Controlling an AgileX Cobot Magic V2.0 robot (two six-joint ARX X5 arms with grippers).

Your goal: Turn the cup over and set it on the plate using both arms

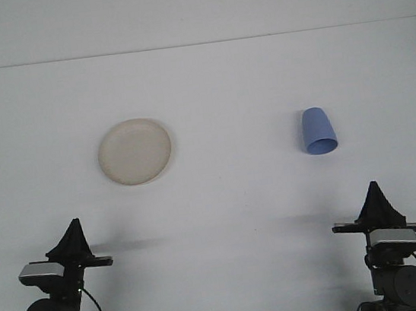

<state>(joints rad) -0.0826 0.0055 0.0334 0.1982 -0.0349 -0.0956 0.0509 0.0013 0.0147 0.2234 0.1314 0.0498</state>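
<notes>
Both arms sit parked at the near table edge: left gripper (73, 228) bottom-left, right gripper (375, 192) bottom-right, each tapering to a dark point aimed away from the camera. Fingers look pressed together on both, nothing held, though the view is end-on so I can't rule out a slight gap

Blue cup (318, 131) is on the right half of the table (229, 199), well ahead of the right gripper and roughly in line with it. It seems to lie on its side or tilted, wider rim toward the camera, narrower base away; exact pose is hard to tell from this angle. Cream plate (135, 151) is on the left half, well apart from the cup, ahead of the left gripper, nothing on it

My read: nothing started, first step is the right arm reaching for the cup

How to do it well:
- open the right jaws fully before descending
- grip across the cup wall mid-body, not at the rim, since thin plastic may flex or roll away
- approach along the cup's axis so a nudge doesn't send it rolling
- lift clear before rotating it
- hand over near table centre, left arm takes it to the plate
- set it down inside the plate rim, release only once it rests flat
</notes>
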